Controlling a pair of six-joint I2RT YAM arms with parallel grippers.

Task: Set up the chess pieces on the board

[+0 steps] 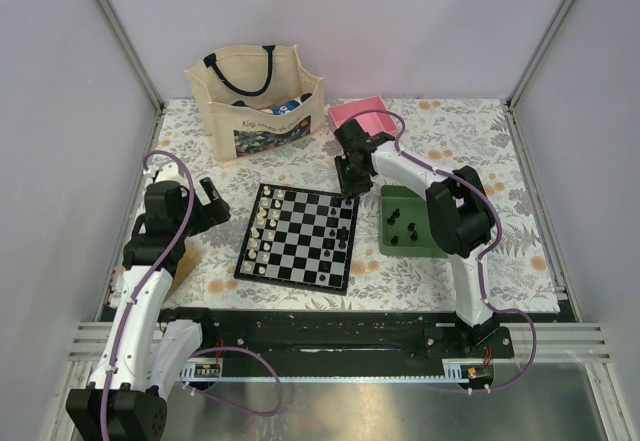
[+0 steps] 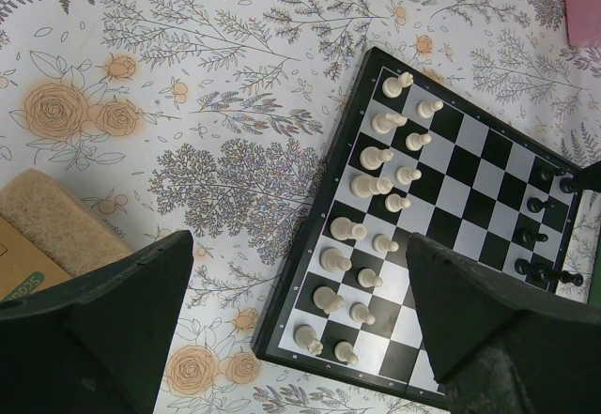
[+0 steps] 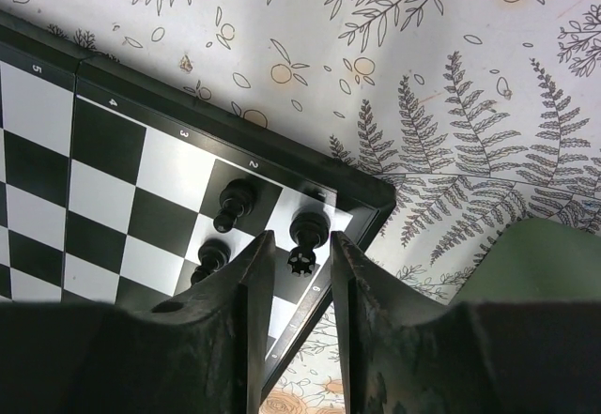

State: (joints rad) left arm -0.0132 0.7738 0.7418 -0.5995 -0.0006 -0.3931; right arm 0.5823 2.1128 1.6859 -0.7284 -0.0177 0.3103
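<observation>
The board (image 1: 297, 238) lies mid-table, with cream-white chessmen in two rows on its left side. A few black chess pieces (image 1: 343, 233) stand along its right side, and more (image 1: 405, 223) rest in the green tray (image 1: 390, 243). My right gripper (image 3: 300, 238) hangs over the board's far right corner (image 3: 371, 198), its jaws a little apart on either side of a black rook (image 3: 307, 234) that stands on the corner square, a gap on each side. Two more black pieces (image 3: 233, 204) stand just beside it. My left gripper (image 2: 299, 243) is wide open above the tablecloth at the board's left edge (image 2: 310, 245), holding nothing.
A beige tote bag (image 1: 258, 96) stands at the back left and a pink box (image 1: 357, 111) behind the right arm. A tan sponge-like block (image 2: 47, 226) lies near the left gripper. White walls and metal rails enclose the table.
</observation>
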